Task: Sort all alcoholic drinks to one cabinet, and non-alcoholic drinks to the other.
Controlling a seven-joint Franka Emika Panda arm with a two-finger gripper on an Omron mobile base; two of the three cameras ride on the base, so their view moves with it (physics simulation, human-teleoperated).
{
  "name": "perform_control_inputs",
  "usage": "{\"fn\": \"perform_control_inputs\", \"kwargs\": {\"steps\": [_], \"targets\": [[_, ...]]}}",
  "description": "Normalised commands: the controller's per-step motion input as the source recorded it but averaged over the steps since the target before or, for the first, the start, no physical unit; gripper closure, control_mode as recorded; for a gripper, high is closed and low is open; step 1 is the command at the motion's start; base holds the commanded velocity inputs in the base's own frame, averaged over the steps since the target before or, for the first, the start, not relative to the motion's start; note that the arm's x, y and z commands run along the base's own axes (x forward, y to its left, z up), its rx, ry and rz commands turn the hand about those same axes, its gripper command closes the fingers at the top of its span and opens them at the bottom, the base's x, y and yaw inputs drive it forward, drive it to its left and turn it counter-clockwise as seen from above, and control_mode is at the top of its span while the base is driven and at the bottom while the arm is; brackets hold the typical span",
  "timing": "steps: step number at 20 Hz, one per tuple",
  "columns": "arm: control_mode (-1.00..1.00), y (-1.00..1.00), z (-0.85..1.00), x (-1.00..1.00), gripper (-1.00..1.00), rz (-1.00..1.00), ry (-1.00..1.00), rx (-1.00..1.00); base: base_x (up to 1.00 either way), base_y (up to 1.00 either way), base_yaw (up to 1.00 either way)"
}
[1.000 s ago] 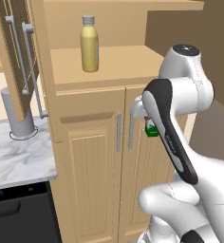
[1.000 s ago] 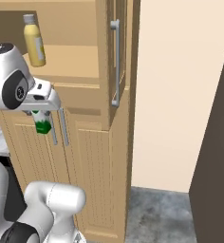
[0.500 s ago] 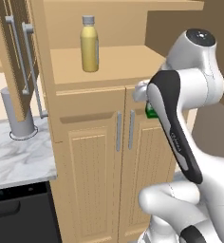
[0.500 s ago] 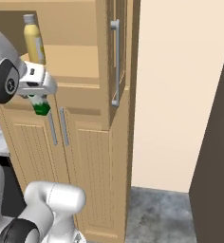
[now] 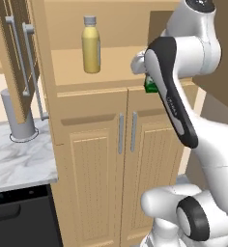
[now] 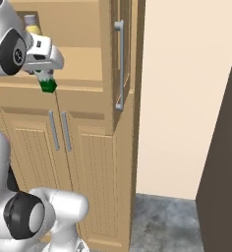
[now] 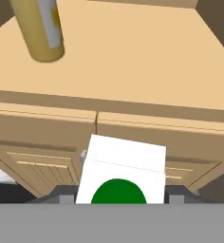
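The green-and-white carton (image 5: 150,87) hangs in my gripper (image 5: 147,80), which is shut on it, level with the front edge of the open shelf (image 5: 106,65) of the tall pantry unit. From the right, the carton (image 6: 48,85) shows under the gripper (image 6: 44,75), just before the shelf lip. In the hand view the carton (image 7: 121,175) sits close below, its white top and green circle facing me. The tall yellow bottle (image 5: 91,44) stands upright on that shelf, left of the carton; the bottle (image 7: 40,28) shows at upper left, and its top (image 6: 31,23) peeks out behind the arm.
The pantry's upper doors stand open, one at the left (image 5: 18,53) and one at the right (image 6: 119,59), each with a silver bar handle. The lower double doors (image 5: 127,132) are closed. A marble counter (image 5: 17,164) with a grey canister (image 5: 18,118) lies left.
The arm has lifted the carton from in front of the lower doors up to the height of the shelf edge and nearer the shelf. The yellow bottle has not moved.
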Motion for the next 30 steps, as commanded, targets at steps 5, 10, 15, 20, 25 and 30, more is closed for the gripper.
{"fn": "perform_control_inputs", "kwargs": {"steps": [5, 10, 15, 20, 25, 30], "targets": [[-1.00, -0.15, 0.00, 0.91, 1.00, 0.00, 0.00, 0.00, 0.00, 0.00, 0.00], [-1.00, -0.03, 0.00, 0.59, 1.00, 0.00, -0.05, 0.00, 0.00, 0.00, 0.00], [-1.00, 0.00, -0.04, 0.65, 1.00, 0.00, -0.01, 0.00, 0.00, 0.00, 0.00], [-1.00, 0.00, -0.07, 0.75, 1.00, 0.00, 0.00, 0.00, 0.00, 0.00, 0.00], [-1.00, 0.00, -0.01, 0.68, 1.00, 0.00, 0.00, 0.00, 0.00, 0.00, 0.00], [-1.00, 0.00, -0.12, 0.64, 1.00, 0.00, 0.00, 0.00, 0.00, 0.00, 0.00]]}}
